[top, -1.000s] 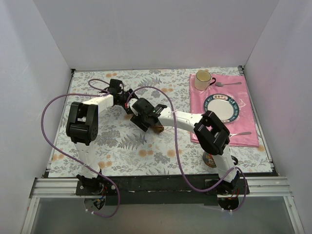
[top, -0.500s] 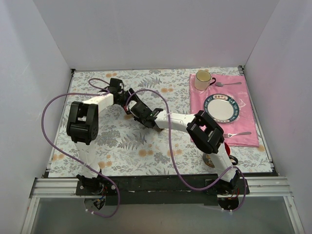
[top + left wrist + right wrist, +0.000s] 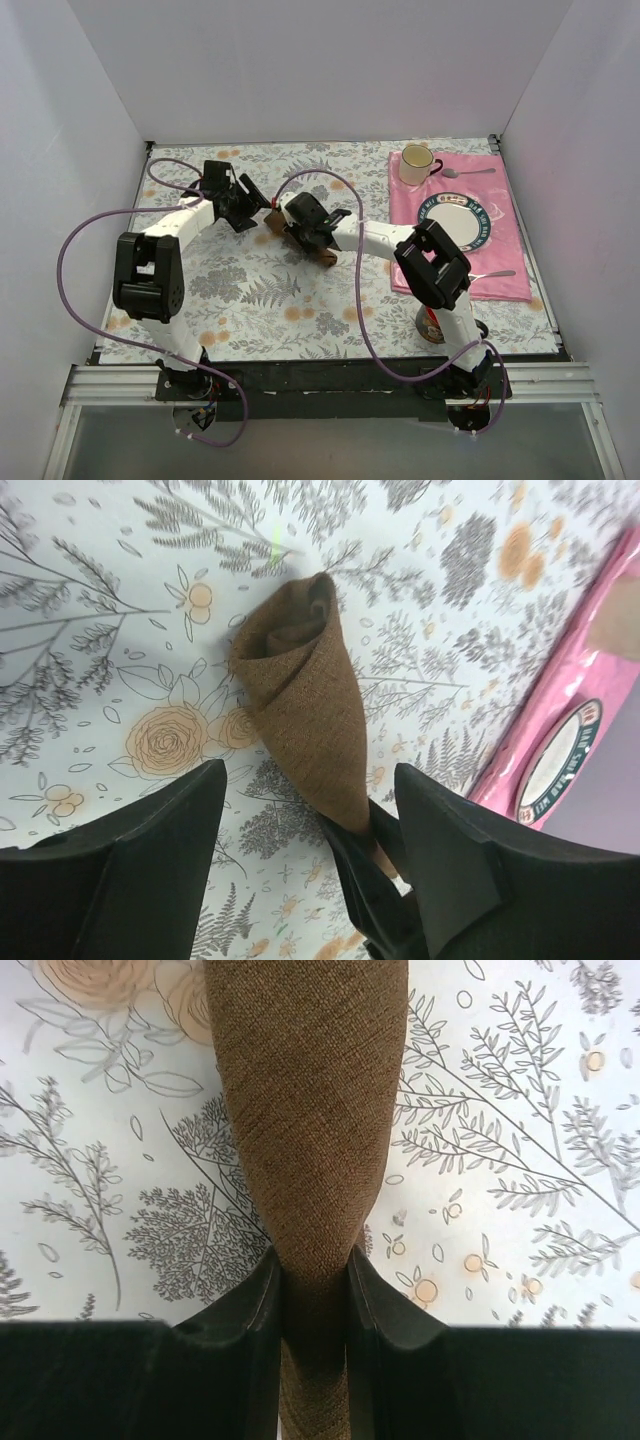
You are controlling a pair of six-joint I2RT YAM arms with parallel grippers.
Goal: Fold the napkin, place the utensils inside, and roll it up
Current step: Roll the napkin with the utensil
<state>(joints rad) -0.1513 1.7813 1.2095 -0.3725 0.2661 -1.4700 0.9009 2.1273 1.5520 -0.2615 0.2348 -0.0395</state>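
The napkin (image 3: pixel 305 1110) is a rolled brown cloth bundle lying on the floral tablecloth at mid-table. My right gripper (image 3: pixel 312 1260) is shut on its middle, the cloth pinched between both fingers. From above, the napkin (image 3: pixel 272 220) pokes out to the left of the right gripper (image 3: pixel 303 232), and a bit of brown shows at its other side. My left gripper (image 3: pixel 252 207) stands open just left of the roll, touching nothing. In the left wrist view the napkin (image 3: pixel 300 690) lies ahead between the spread fingers of the left gripper (image 3: pixel 308 772). The utensils are visible.
A pink placemat (image 3: pixel 510 200) at the right carries a plate (image 3: pixel 455 222), a cream mug (image 3: pixel 416 163), a silver spoon (image 3: pixel 470 172) and a silver fork (image 3: pixel 495 273). Purple cables loop over the tablecloth. White walls close in three sides.
The right gripper has shut on the rolled napkin. The left gripper has opened wider and drawn back to the left, away from the roll.
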